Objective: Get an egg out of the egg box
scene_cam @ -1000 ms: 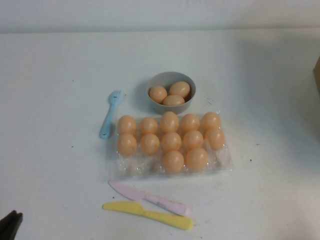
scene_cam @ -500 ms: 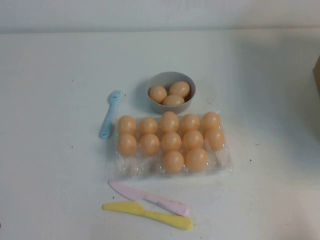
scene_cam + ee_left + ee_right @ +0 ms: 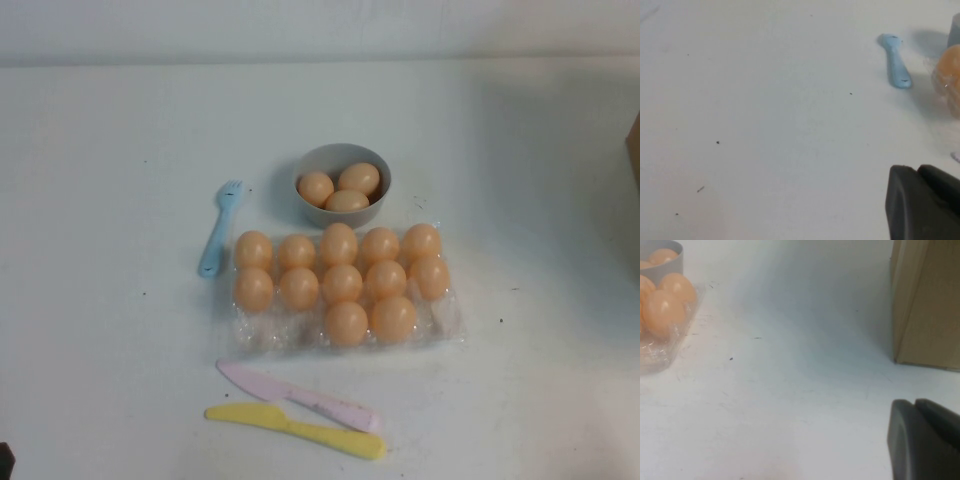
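Note:
The egg box [image 3: 445,322] is a clear plastic tray in the middle of the table, with several peach-orange eggs in its cups. The front row holds two, one egg [image 3: 346,322] near the middle. My left gripper [image 3: 4,462] shows only as a dark sliver at the near left corner, far from the box. In the left wrist view the left gripper [image 3: 916,169] is shut and empty over bare table, with two eggs [image 3: 949,80] at the picture's edge. My right gripper [image 3: 914,402] is shut and empty, well away from the egg box [image 3: 660,347]; it is outside the high view.
A round grey bowl [image 3: 372,212] with three eggs stands behind the box. A blue fork [image 3: 220,228] lies left of the box. A pink knife [image 3: 300,397] and a yellow knife [image 3: 295,428] lie in front. A cardboard box [image 3: 927,300] stands at the right.
My left gripper has drawn back toward the near left corner of the high view; only a sliver of it still shows. The eggs, box and cutlery have not moved.

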`<state>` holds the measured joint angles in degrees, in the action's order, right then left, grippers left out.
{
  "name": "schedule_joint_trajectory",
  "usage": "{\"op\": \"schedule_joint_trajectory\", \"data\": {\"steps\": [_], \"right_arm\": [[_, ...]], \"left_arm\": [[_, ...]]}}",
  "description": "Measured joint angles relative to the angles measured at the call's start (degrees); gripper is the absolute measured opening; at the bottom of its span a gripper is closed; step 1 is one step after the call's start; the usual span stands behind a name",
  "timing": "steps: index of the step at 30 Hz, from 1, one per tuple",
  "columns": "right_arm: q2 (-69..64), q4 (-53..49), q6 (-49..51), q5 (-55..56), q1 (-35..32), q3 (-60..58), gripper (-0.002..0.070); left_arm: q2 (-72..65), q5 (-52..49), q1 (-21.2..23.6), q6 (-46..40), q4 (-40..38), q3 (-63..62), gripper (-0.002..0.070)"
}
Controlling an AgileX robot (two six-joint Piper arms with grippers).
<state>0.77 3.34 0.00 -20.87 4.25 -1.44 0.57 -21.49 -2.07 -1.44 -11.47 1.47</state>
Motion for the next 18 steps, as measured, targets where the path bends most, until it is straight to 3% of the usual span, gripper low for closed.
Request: {"op": "schedule_joint_trajectory", "data": {"steps": [18], "right_arm": [[0.0, 0.0, 0.0, 0.0, 0.0, 0.0, -0.0018]], "left_arm": [[0.0, 0.0, 0.0, 0.9, 2.6, 0.0, -0.0002]]}}
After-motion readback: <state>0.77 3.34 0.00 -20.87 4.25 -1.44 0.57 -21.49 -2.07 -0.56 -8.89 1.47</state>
